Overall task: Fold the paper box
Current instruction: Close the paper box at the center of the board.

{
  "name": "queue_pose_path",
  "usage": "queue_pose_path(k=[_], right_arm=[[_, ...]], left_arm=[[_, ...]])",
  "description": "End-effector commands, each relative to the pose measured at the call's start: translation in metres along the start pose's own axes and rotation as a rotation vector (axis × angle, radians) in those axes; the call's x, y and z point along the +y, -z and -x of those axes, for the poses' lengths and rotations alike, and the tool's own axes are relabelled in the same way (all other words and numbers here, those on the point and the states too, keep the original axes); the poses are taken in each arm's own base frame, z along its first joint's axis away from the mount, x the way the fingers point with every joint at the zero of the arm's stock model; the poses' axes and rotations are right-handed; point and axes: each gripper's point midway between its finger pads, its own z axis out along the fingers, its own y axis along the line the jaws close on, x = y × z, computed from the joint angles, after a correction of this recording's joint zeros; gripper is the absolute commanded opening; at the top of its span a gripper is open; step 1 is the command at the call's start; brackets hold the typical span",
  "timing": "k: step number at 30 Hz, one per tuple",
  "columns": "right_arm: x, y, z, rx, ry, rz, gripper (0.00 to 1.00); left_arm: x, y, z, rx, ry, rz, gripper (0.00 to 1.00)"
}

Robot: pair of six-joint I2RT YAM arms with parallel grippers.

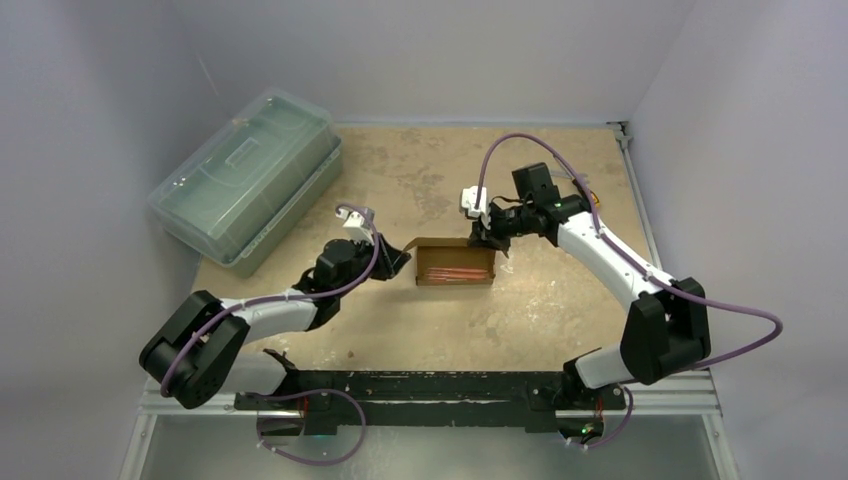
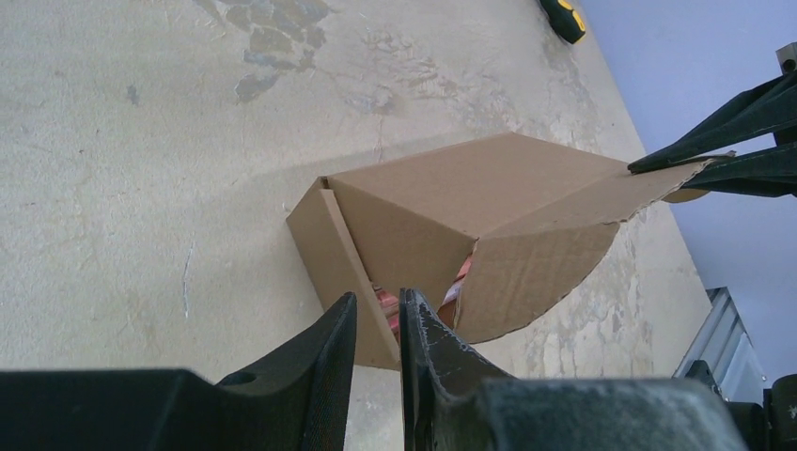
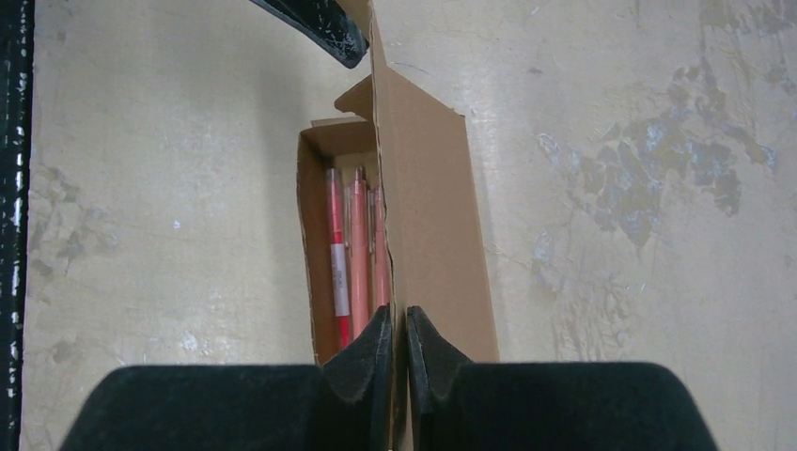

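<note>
Between left fingers [image 2: 310, 357]: nothing; right fingers [image 3: 362, 357]: paper box [image 2: 470, 188].

Paper box [image 1: 455, 262] sits mid table [image 1: 560, 300], pens [image 3: 352, 249] lying inside it. Case [image 1: 245, 175] lies behind it to the left, well apart. Left gripper [image 2: 378, 324] at the box's left end, right gripper [image 3: 398, 334] at its far right corner, seemingly on a flap.

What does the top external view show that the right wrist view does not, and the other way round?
Only the top external view: the large translucent green plastic case, far left. Only the right wrist view: the right gripper pinching the upright lid's edge, and a white label on one of the red pens. Both: the open brown cardboard paper box holding those pens.
</note>
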Motion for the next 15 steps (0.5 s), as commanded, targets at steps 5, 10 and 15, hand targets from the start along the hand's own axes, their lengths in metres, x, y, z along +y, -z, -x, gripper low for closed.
queue_pose_path(k=[5,10,15], right_arm=[[0.014,-0.002,-0.006,0.022,0.032,0.089,0.11],[0.027,-0.008,-0.019,0.041,0.027,0.157,0.14],[0.038,-0.012,-0.027,0.056,0.019,0.216,0.33]], left_arm=[[0.013,0.021,0.009,-0.026,-0.013,0.092,0.23],[0.021,0.046,0.030,-0.088,-0.041,0.180,0.28],[0.009,0.056,0.049,-0.133,-0.069,0.164,0.40]])
